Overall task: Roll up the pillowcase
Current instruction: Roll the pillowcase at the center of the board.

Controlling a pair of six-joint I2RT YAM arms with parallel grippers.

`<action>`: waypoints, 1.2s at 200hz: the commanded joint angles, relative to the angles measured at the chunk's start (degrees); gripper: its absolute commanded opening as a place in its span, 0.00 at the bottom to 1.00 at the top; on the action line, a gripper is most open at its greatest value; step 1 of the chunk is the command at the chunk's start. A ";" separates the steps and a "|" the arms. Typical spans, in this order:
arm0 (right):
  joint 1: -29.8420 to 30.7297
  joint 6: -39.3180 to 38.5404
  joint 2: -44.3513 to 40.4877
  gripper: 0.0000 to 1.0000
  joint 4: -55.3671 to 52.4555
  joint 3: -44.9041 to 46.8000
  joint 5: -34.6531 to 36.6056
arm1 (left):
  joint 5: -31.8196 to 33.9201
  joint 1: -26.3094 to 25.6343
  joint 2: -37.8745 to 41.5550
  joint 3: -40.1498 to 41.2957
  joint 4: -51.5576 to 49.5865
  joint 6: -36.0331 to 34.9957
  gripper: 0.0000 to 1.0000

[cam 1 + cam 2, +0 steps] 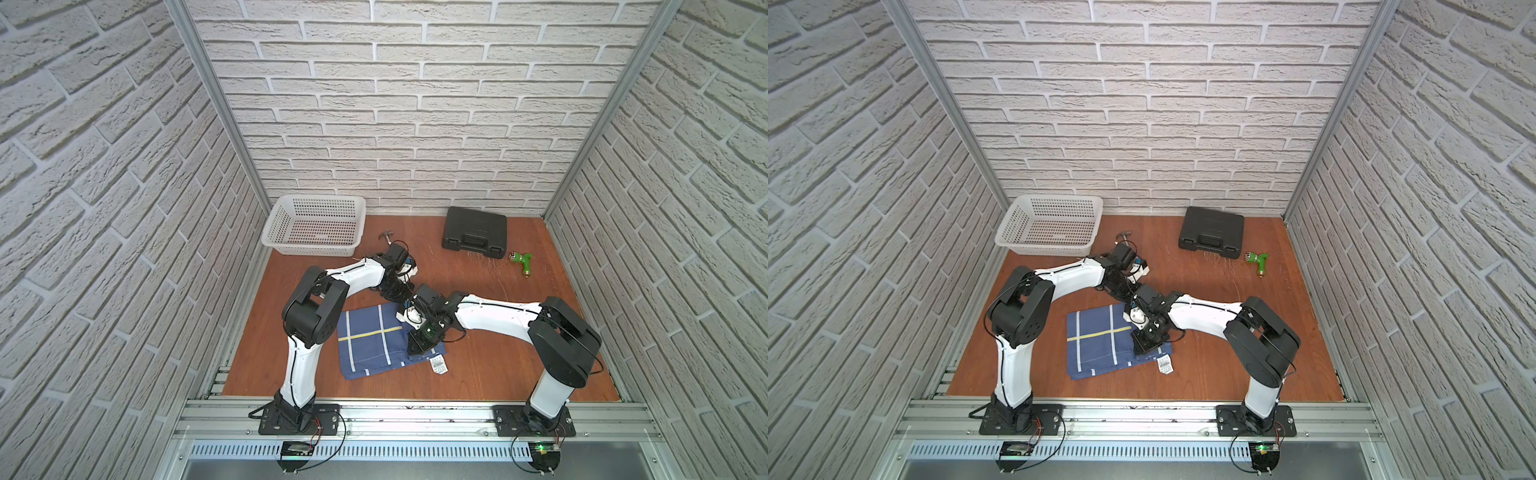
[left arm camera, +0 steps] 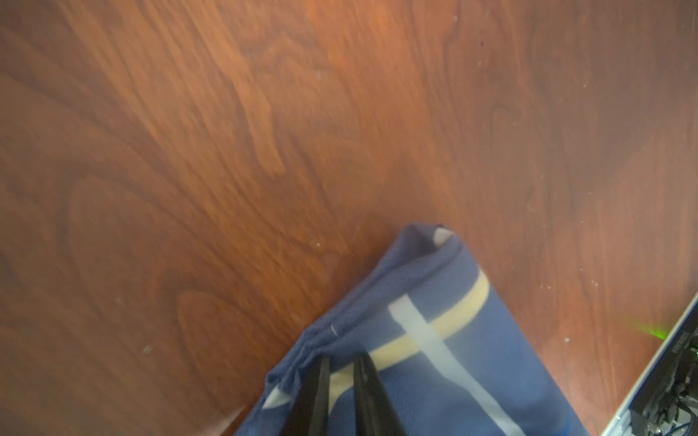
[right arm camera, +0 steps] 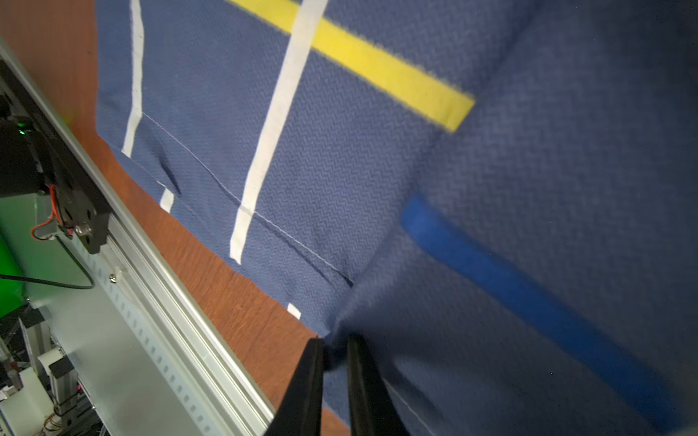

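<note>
Left tool (image 2: 342, 360) and right tool (image 3: 336, 343) are each pinching the pillowcase (image 1: 370, 338) edge; it is looking soft, limp, best gripped at hems.

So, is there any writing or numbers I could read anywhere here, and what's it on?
Nothing reads clearly.
White care tag on the pillowcase: print too small to read.
Lettering on the metal frame in the left wrist view: too blurred to read.
</note>
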State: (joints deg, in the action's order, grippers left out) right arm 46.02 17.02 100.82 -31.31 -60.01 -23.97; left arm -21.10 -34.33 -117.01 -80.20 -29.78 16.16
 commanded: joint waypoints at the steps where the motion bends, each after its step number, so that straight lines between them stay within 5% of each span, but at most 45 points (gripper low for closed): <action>1: 0.99 -1.85 0.63 0.17 -3.00 1.27 1.72 | 0.63 1.04 -1.68 -0.66 -2.10 -1.53 0.18; 40: 1.44 -3.22 0.71 0.17 -4.77 2.09 4.09 | -0.34 1.28 -1.57 -0.43 -1.68 -1.27 0.18; 70: 0.35 -2.35 -6.99 0.21 -6.16 2.00 4.31 | -1.12 1.15 -1.52 -0.39 -1.60 -0.94 0.18; 125: -17.02 3.84 -18.78 0.42 0.07 9.16 -0.10 | -1.75 0.96 -0.79 0.96 -1.20 -0.82 0.18; 166: -24.55 9.36 -14.81 0.52 10.63 12.77 -6.96 | -2.19 0.76 -0.11 2.24 -0.02 0.05 0.18; 240: -25.19 16.59 -2.01 0.53 23.42 12.78 -15.61 | -1.86 0.58 0.57 3.28 0.34 0.15 0.18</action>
State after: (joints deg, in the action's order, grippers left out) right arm 20.99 30.76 96.38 -13.87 -47.18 -34.96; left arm -23.73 -33.76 -116.79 -79.05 -28.62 16.32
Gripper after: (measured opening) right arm 0.528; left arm 0.182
